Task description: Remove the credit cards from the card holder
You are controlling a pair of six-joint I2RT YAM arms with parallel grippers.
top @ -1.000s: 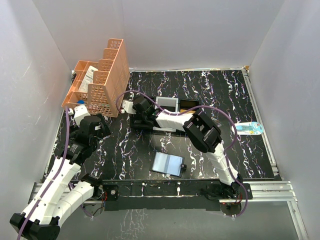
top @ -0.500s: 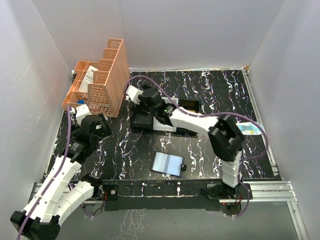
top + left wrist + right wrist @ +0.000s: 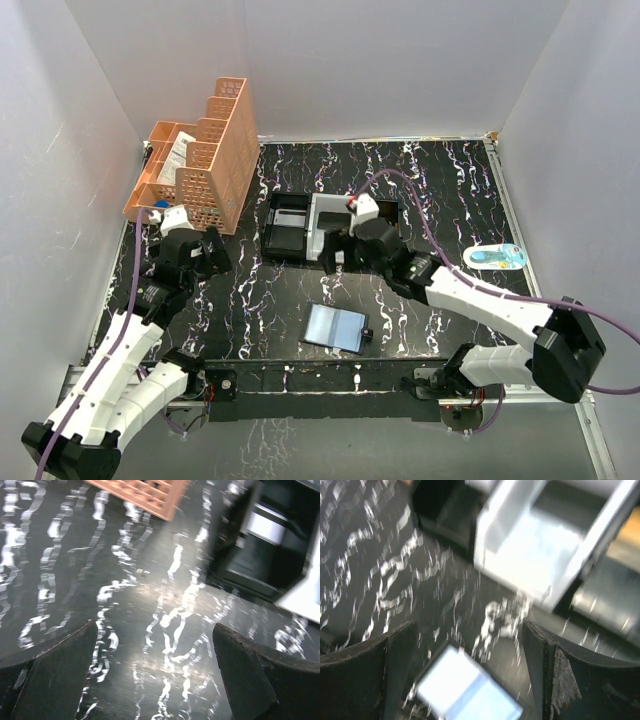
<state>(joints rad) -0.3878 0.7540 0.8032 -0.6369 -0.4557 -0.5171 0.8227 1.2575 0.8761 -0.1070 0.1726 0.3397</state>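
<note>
Approach step, I judge: the right gripper (image 3: 336, 256), wide and empty, hovers just far of the card holder (image 3: 335, 327) and must drop nearer.

Two white-shelled arms (image 3: 478, 297), black joints (image 3: 188, 252), purple cables (image 3: 137, 265), black tool fingers (image 3: 55, 680)

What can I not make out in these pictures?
- Cards in the card holder: too small in the top view; blurred and cut off by the bottom edge in the right wrist view.
- Tray contents: partly covered by the right arm in the top view; blurred in both wrist views.
- Orange basket contents: its walls hide most.
</note>
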